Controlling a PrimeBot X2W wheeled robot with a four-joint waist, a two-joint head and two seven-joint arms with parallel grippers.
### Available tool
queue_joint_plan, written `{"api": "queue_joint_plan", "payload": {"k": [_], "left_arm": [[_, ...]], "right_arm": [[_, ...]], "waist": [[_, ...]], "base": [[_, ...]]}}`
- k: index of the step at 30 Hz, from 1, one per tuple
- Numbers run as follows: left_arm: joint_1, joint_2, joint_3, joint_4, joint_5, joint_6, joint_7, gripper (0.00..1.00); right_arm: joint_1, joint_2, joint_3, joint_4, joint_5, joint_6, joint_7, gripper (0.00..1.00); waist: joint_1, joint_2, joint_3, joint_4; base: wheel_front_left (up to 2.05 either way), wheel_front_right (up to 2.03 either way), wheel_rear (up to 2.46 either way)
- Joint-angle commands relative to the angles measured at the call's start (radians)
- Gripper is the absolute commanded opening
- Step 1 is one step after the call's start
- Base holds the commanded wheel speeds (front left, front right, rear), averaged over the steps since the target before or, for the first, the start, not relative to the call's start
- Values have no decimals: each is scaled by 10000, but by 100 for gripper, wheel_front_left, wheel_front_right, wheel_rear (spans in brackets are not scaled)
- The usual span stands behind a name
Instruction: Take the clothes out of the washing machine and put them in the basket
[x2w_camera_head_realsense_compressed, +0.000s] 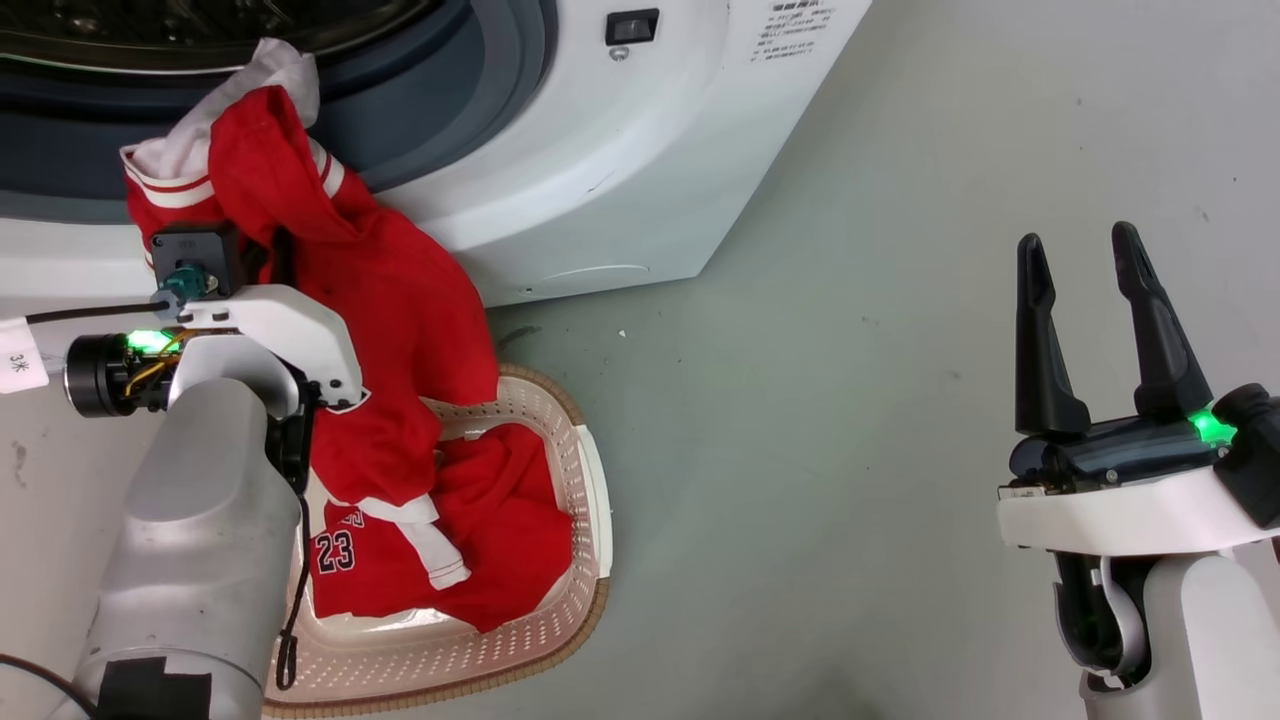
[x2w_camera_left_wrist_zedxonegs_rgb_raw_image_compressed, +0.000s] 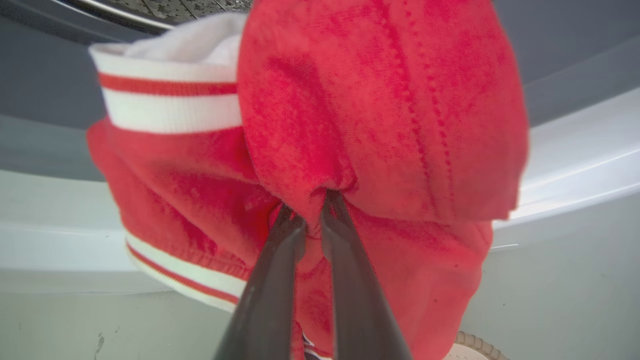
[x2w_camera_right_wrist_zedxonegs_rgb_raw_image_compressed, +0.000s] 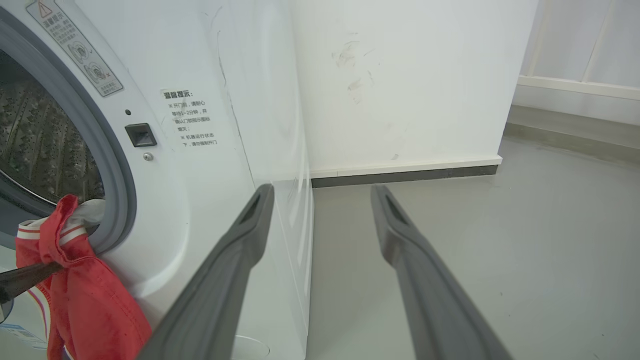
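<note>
My left end effector (x2w_camera_left_wrist_zedxonegs_rgb_raw_image_compressed: 312, 212) is clenched on a red garment (x2w_camera_head_realsense_compressed: 390, 300) that hangs at the washing machine (x2w_camera_head_realsense_compressed: 620, 160) opening, down into the basket (x2w_camera_head_realsense_compressed: 592, 500); my right end effector (x2w_camera_head_realsense_compressed: 1077, 240) is released, well apart.

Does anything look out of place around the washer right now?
One red garment, pinched by the left gripper, hangs draped from the washing machine's grey rim down over the basket, not fully in either. Faint scuffs mark the white wall.
</note>
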Motion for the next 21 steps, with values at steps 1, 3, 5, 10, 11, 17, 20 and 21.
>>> {"api": "queue_joint_plan", "payload": {"k": [1, 3, 5, 10, 11, 17, 20, 21], "left_arm": [[-207, 19, 33, -228, 44, -22, -134, 0], [31, -47, 40, -287, 35, -56, -124, 0], [293, -104, 70, -338, 10, -83, -110, 0], [984, -277, 99, -712, 36, -210, -88, 0], [1163, -306, 99, -833, 59, -249, -88, 0], [2824, -534, 12, -2126, 273, -500, -87, 0], [3467, -625, -65, -2676, 367, -606, -87, 0], [3701, -646, -74, -2867, 395, -613, -87, 0]], "right_arm": [[-53, 14, -28, 26, 13, -7, -19, 100], [33, 14, -34, 65, 7, -7, -19, 100], [95, 15, -24, 109, 24, -7, -19, 100], [333, 13, 10, 232, 1, -7, -19, 100], [375, 15, 16, 252, -8, -7, -19, 100], [1012, 13, -35, 437, -108, -7, -19, 100], [1265, 15, -67, 498, -165, -7, -19, 100], [1343, 15, -52, 511, -179, -7, -19, 100]], "waist": [[-1, 0, -88, 19], [-1, 0, -209, 46], [-1, 0, -354, 61], [-1, 0, -874, 138], [-1, 0, -998, 155], [-1, 0, -2043, 367], [-1, 0, -2434, 475], [-1, 0, -2549, 499]], "base": [[0, 0, 0], [0, 0, 0], [0, 0, 0], [0, 0, 0], [0, 0, 0], [0, 0, 0], [0, 0, 0], [0, 0, 0]]}}
